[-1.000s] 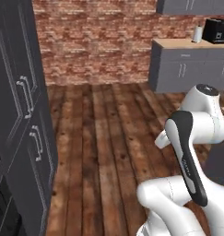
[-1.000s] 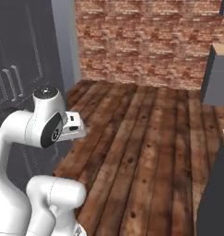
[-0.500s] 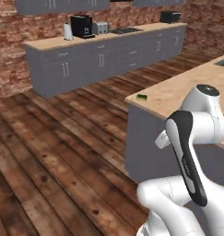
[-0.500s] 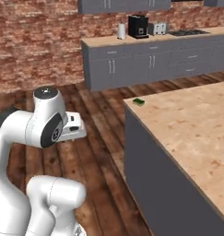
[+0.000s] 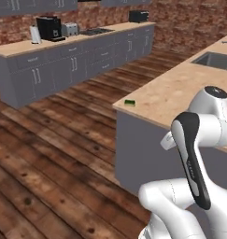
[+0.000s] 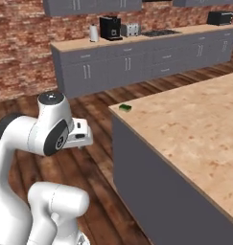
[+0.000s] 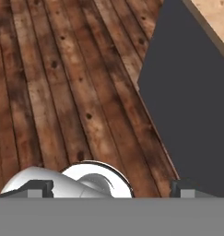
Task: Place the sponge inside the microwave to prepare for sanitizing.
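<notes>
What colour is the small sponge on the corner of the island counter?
The sponge is dark green on top, clearest in the right base view.

Both base cameras sat behind the arm and looked forward and down at the island counter [image 5: 175, 93] [image 6: 194, 129]. The left one saw its near corner from the left, the right one from the right. Both shared that corner, the wooden floor [image 5: 54, 154] [image 6: 96, 158] and the far grey cabinets [image 5: 63, 65] [image 6: 122, 64]. The hand camera looked down, close beside the island's dark side wall [image 7: 191, 106].
</notes>
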